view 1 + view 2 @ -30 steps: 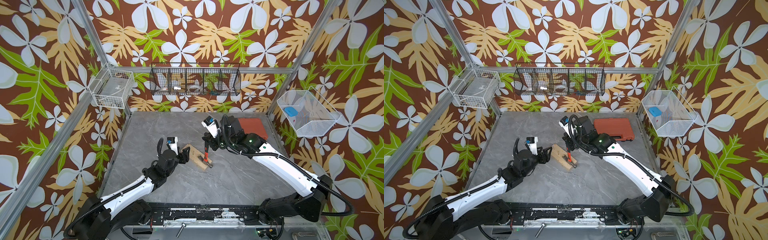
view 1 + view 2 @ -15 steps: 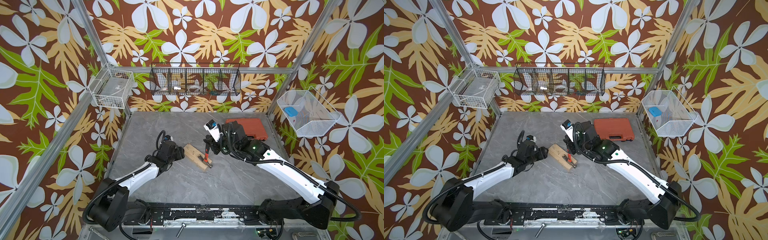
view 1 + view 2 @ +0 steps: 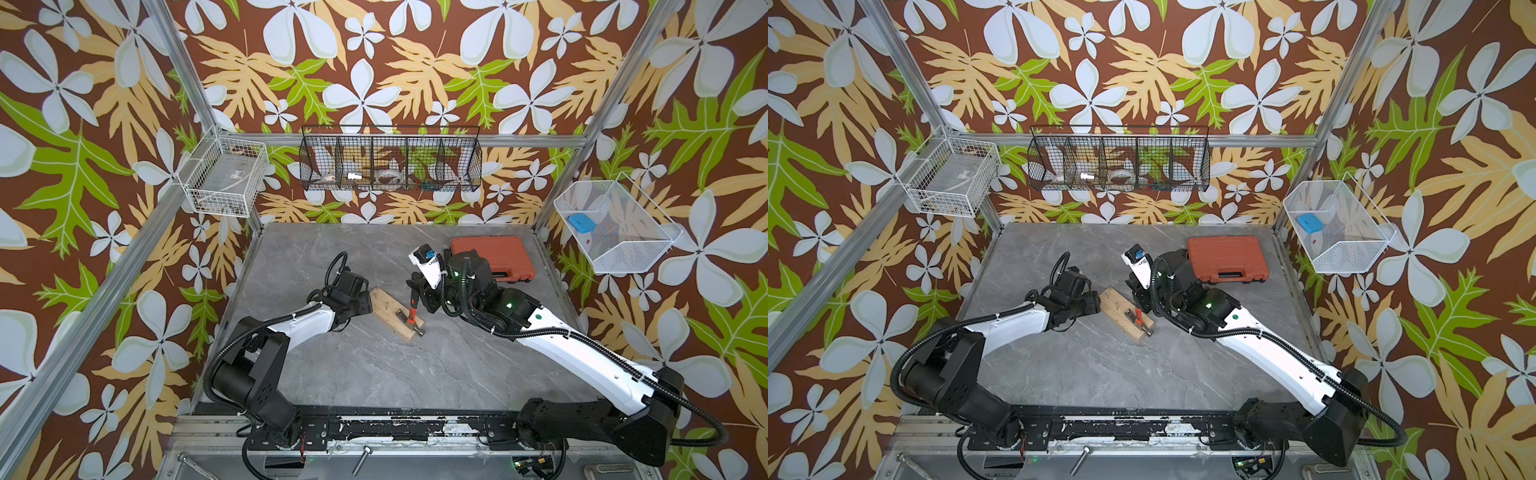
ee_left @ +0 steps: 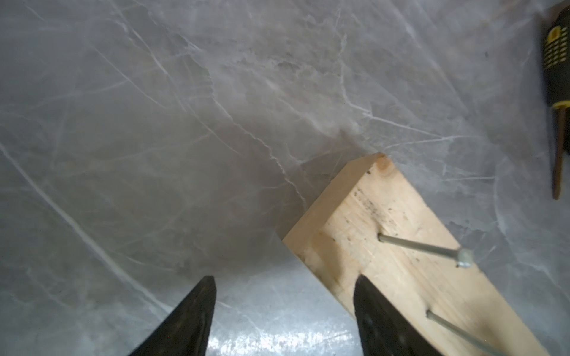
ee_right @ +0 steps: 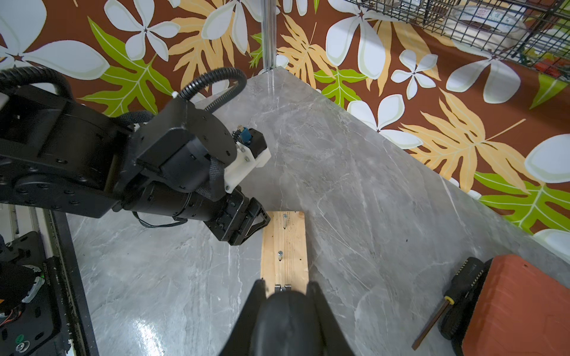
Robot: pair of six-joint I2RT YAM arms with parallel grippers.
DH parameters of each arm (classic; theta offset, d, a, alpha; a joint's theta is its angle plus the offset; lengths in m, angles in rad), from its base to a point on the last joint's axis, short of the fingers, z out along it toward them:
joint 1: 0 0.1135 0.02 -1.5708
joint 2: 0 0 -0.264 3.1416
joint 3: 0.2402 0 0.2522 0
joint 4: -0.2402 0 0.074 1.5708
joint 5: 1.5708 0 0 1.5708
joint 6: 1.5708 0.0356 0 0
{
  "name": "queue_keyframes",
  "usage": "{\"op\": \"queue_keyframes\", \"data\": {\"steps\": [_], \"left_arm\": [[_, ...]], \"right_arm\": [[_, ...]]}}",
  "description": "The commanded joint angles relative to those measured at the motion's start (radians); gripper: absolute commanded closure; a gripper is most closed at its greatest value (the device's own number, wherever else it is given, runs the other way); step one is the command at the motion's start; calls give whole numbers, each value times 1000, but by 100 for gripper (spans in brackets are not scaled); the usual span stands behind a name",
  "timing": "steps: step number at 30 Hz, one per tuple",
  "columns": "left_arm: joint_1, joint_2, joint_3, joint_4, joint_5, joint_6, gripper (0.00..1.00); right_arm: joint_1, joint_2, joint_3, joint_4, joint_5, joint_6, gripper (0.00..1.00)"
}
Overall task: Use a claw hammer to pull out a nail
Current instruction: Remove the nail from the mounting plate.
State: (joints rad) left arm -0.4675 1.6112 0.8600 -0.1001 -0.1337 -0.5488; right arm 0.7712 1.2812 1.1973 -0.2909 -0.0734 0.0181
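Observation:
A pale wooden block lies mid-table with several nails standing in it. In the right wrist view, the claw hammer's black tail fills my shut right gripper. The silver claw sits on either side of a nail head on the wooden block. In both top views the red-orange shaft slants over the block below the right gripper. My left gripper is open at the block's other end. One of its fingers lies over the block's corner, beside a straight nail.
An orange tool case lies at the back right, with a black and yellow screwdriver beside it. Wire baskets hang on the walls. The grey marble table stretches toward the front rail.
The left arm has folded lower and back toward its base, while its open gripper stays at the block's end. The right arm has shifted slightly, still holding the hammer on the block.

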Motion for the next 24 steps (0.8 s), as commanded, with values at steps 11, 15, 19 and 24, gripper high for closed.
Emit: {"op": "queue_keyframes", "data": {"steps": [11,15,19,24], "left_arm": [[0,60,24,-20,-46,24,27],[0,85,26,-24,-50,23,27],[0,102,15,-24,-57,26,27],[1,114,-2,-24,-63,30,27]], "right_arm": [[8,-53,-75,141,6,23,100],[15,-75,-100,166,1,25,100],[26,-108,-140,206,-3,15,100],[36,-144,-192,251,10,17,100]]}}
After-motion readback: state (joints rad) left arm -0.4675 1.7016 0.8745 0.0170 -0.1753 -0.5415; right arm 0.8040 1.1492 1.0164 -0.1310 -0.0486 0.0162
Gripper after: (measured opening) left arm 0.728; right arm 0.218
